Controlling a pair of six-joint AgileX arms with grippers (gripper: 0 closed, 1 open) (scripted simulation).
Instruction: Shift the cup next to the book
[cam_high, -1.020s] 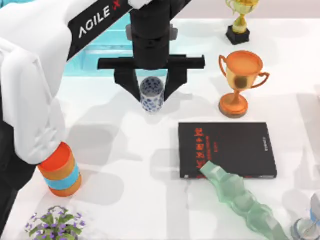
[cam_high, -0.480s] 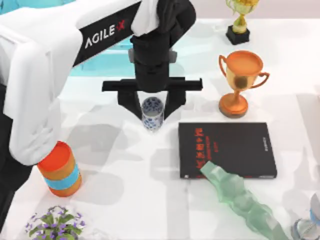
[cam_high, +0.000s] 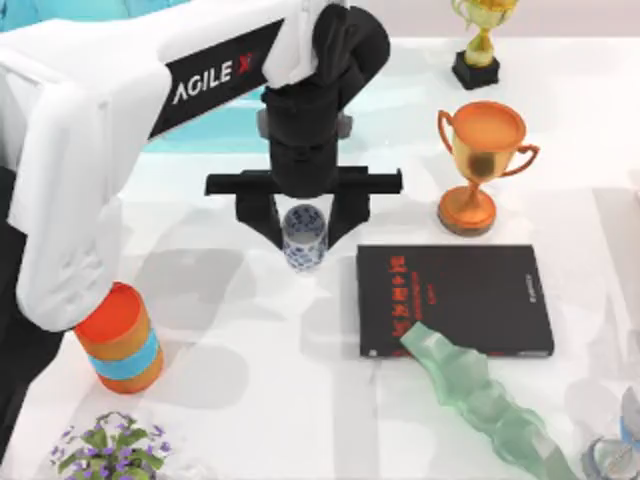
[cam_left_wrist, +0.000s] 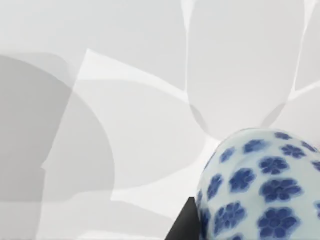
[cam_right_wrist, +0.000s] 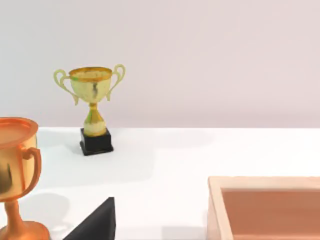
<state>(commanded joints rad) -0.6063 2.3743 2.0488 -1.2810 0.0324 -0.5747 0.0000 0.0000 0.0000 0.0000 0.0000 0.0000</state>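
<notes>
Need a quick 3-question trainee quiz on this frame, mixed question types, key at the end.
1. True or false: the left gripper is shut on the cup.
2. Multiple choice: which thing overlaps a corner of the book? A) the pale green wavy piece B) the orange trophy C) the orange cylinder
3. Short answer: on which side of the book does the cup sit in the top view?

Key
1. True; the fingers flank the cup on both sides.
2. A
3. The book's left, near its far corner, with a gap between them.
</notes>
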